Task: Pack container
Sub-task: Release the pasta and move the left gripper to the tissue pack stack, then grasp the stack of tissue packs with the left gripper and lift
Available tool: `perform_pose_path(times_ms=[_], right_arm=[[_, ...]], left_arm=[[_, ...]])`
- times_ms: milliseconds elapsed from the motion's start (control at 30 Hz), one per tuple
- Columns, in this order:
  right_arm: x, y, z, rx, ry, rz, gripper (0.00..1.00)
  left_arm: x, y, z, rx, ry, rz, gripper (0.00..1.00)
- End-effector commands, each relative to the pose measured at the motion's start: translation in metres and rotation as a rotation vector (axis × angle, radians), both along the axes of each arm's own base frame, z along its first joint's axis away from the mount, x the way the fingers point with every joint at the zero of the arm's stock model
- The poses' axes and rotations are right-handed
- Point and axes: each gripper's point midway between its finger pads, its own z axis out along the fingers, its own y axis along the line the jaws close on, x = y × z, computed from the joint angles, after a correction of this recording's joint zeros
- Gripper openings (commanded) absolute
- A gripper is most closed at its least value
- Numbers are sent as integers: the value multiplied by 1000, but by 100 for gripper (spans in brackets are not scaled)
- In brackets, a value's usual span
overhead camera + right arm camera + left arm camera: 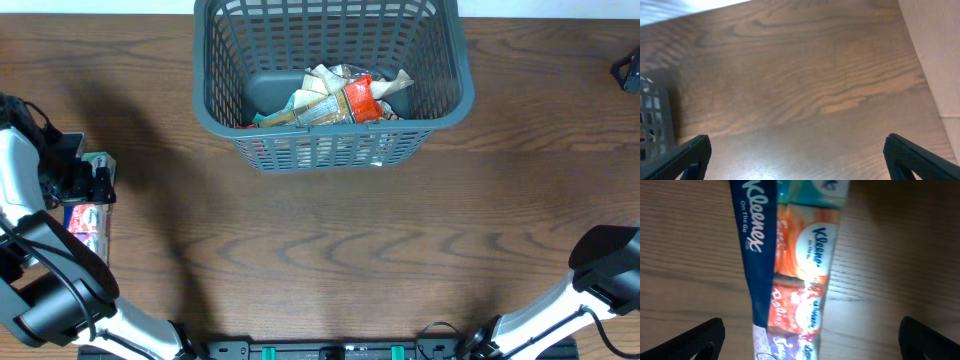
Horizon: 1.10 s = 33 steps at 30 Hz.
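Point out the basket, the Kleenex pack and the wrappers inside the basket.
basket (400,124): overhead view, on its front rim.
Kleenex pack (807,255): left wrist view, on its orange middle panel.
wrappers (358,100): overhead view, on the red packet in the pile.

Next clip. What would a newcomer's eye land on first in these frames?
The dark grey container at the far middle of the table, with crumpled snack packs heaped inside. Then the bright Kleenex tissue pack lying at the table's left edge, right beneath the open left gripper.
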Motion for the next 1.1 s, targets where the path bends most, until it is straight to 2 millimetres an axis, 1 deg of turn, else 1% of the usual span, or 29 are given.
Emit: perform_pose_path(times_ms=[0,133,267,367,433,467,567,600,733,800,867,900,1067], right_arm=[[-10,-3,4,-40,23,-16,98],[-13,-3,3,-42,38,-19,98],[-14,-2,2,-37,44,-19,98],[-14,-2,1,-35,47,-18,98],[-15,-1,1,-33,50,-18,97],[-16,-1,0,-31,54,-18,98],[-18,1,-2,-22,66,-18,98],[-20,3,-3,-15,77,-17,98],[-26,6,-7,2,102,-17,97],[-28,8,-8,8,110,-16,96],[-29,8,-9,11,115,-16,93],[-29,8,-9,11,115,-16,92],[-29,8,-9,10,115,-17,91]], left_arm=[[-7,10,-8,-21,11,-18,99],[-9,19,-11,-19,1,2,99],[-5,25,-15,0,-22,-7,99],[-1,27,-21,9,-41,-15,99],[-1,23,-29,-11,-44,-31,99],[-1,23,-33,-15,-40,-31,99],[-4,20,-50,-34,-15,-30,99],[-6,19,-61,-49,3,-29,99],[-7,18,-81,-73,34,-17,99],[-9,16,-90,-89,55,-17,99],[-10,16,-93,-94,62,-1,100],[-10,16,-93,-94,62,10,93],[-13,14,-93,-100,71,18,34]])
